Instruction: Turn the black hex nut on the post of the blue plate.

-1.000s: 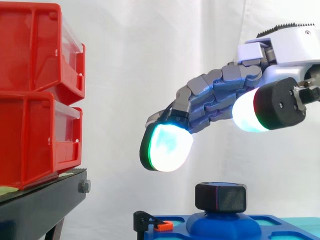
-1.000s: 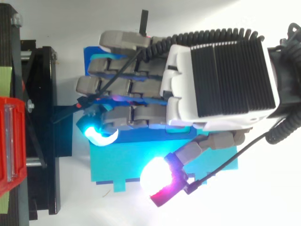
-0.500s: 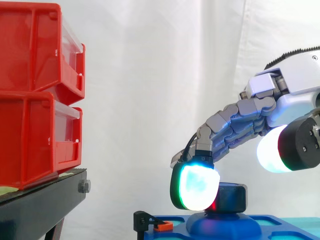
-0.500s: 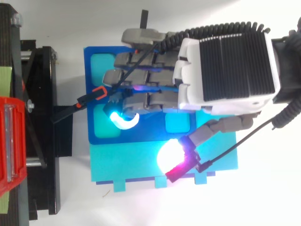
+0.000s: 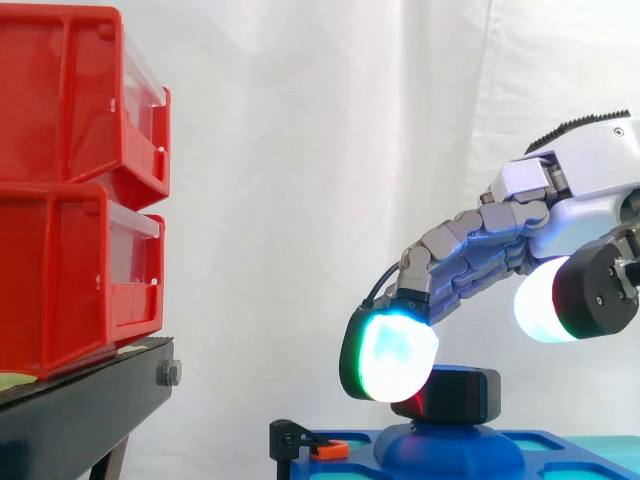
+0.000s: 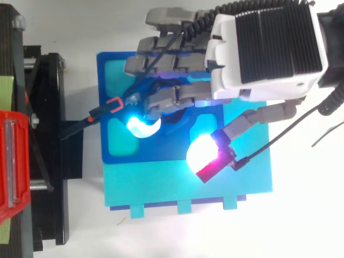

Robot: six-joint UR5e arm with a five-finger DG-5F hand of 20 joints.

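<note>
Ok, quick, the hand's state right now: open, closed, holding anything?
Hand: open, holding nothing; one of its fingers is down beside the black hex nut, thumb well clear of it.

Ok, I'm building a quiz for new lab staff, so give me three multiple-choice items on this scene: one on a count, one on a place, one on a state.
1. Stacked red plastic bins in the side view: A one; B two; C four.
2. The black hex nut sits: A on the post of the blue plate; B in the top bin; C in the bottom bin.
3. The robot hand has its fingers: A balled into a fist; B wrapped round a bin; C stretched down to the nut.
Answers: B, two bins stand one on the other; A, the nut tops the blue post; C, the fingers slope down with a glowing pad beside the nut.
</note>
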